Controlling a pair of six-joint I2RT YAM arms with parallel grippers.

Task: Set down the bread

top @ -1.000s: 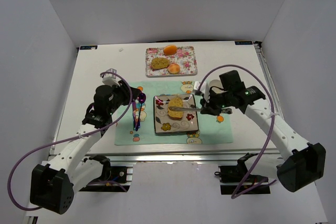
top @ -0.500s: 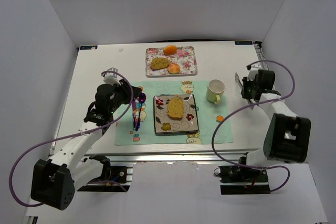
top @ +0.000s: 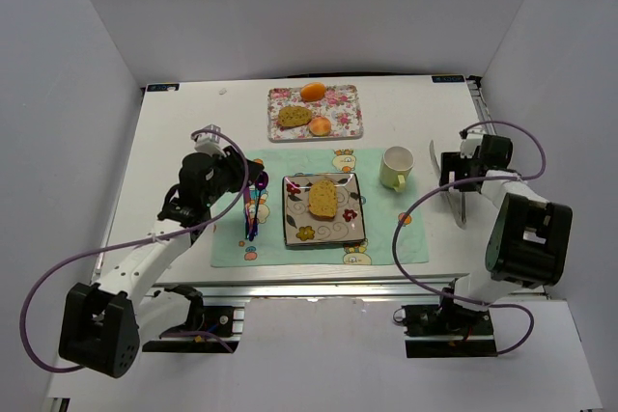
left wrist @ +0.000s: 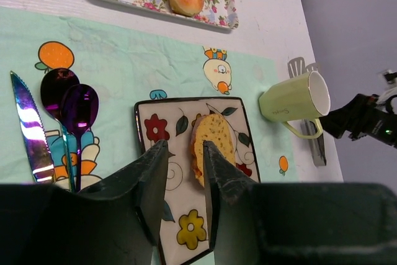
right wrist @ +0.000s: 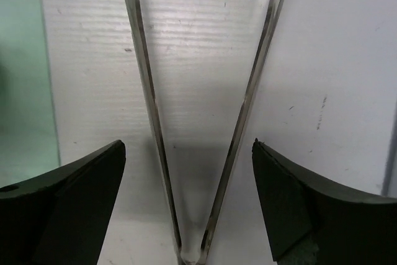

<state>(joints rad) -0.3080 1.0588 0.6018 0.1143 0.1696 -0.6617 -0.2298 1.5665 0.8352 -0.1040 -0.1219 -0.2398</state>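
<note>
The bread (top: 323,198), a golden-yellow slice with a brown crust, lies on the square flowered plate (top: 292,231) in the middle of the green mat. The left wrist view shows the bread (left wrist: 215,144) just beyond my left gripper (left wrist: 184,153), whose jaws stand a little apart with nothing between them. In the top view my left gripper (top: 248,178) hovers over the mat left of the plate. My right gripper (top: 454,173) is far right, open wide. Metal tongs (right wrist: 198,153) lie flat on the table between its fingers, touched by neither, and the tongs (top: 462,207) lie right of the mat.
A pale green cup (top: 396,166) stands on the mat's right part. A knife and two spoons (top: 253,205) lie left of the plate. At the back, a flowered tray (top: 353,132) holds an olive-brown piece (top: 294,116) and a peach round piece (top: 321,125), with an orange fruit (top: 312,91) behind it.
My right arm drew back from the plate to the table's right side, laid the tongs down and opened. The bread stayed on the plate. The left arm shifted only slightly.
</note>
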